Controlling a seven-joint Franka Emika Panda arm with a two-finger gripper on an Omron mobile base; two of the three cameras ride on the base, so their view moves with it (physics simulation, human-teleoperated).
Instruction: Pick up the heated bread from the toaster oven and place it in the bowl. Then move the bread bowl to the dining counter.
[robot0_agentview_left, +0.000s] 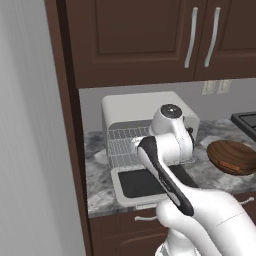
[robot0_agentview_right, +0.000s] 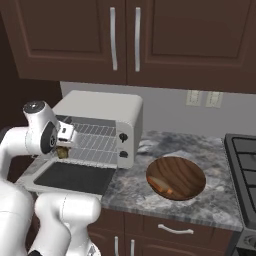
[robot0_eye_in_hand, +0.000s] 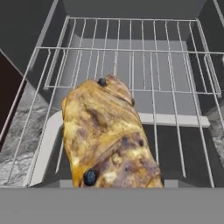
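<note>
Over the pulled-out wire rack of the boxy off-white toaster oven (robot0_agentview_right: 100, 125), whose dark-glass door lies dropped open, the two-finger gripper (robot0_agentview_right: 64, 149) has its jaws clamped on the small golden-brown chunk of bread (robot0_eye_in_hand: 107, 135), one dark fingertip (robot0_eye_in_hand: 90, 177) at each end; the bread sits just above the rack; the wide shallow dark-wood bowl (robot0_agentview_right: 176, 178) rests on the marbled counter (robot0_agentview_right: 200, 145) near the oven's right side.

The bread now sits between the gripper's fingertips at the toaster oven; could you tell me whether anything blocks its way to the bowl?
Nothing visible does. The bread sits at the rack's front, the toaster oven door is down, and bare counter separates it from the bowl.
</note>
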